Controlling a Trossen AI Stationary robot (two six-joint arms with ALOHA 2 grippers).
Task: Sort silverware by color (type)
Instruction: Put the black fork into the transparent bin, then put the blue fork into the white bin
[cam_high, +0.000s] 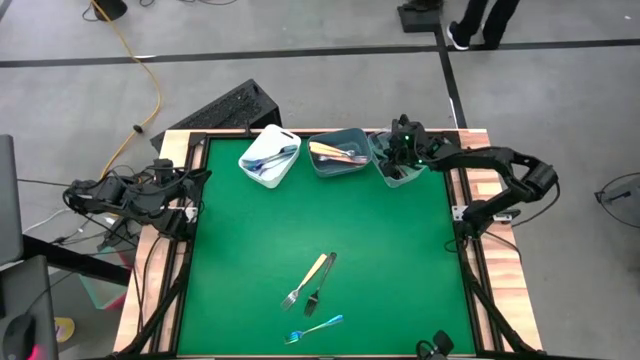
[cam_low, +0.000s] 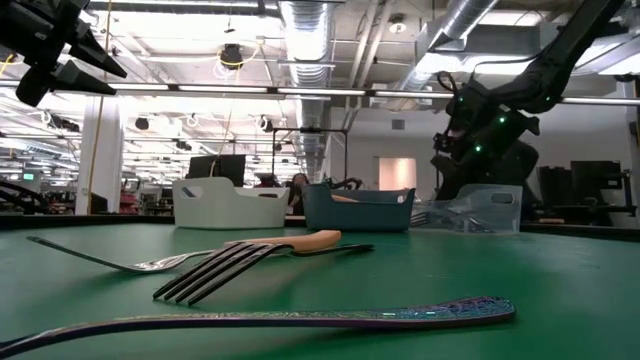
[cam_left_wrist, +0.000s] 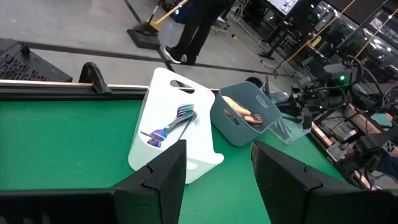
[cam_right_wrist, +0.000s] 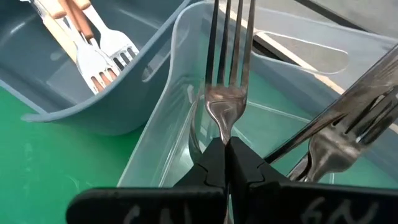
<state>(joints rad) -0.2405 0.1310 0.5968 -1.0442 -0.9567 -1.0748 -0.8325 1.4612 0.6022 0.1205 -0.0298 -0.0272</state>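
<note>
Three bins stand along the table's far edge: a white bin (cam_high: 270, 157) with blue-handled forks (cam_left_wrist: 174, 121), a grey-blue bin (cam_high: 338, 153) with yellow-orange-handled forks (cam_right_wrist: 87, 50), and a clear bin (cam_high: 398, 168) with more forks (cam_right_wrist: 339, 134). My right gripper (cam_right_wrist: 225, 146) is over the clear bin, shut on a silver fork (cam_right_wrist: 227, 74). On the near part of the green mat lie a yellow-orange-handled fork (cam_high: 306, 280), a black fork (cam_high: 321, 283) and a blue fork (cam_high: 315, 327). My left gripper (cam_left_wrist: 217, 180) waits open at the table's left edge. My right gripper pinches the fork's neck (cam_right_wrist: 222, 127), just behind the head, between its two fingertips. The fork runs on in line with the fingers, tines pointing away, slanting down from the near right over the inside of the clear bin. The fingers hide its handle. The picture's edge cuts off the tine tips.
The green mat (cam_high: 300, 220) lies bare between the bins and the three near forks. A wooden frame (cam_high: 490, 250) borders the table. A large black box lies beyond the far left corner. A person's legs (cam_high: 480, 25) show on the floor behind.
</note>
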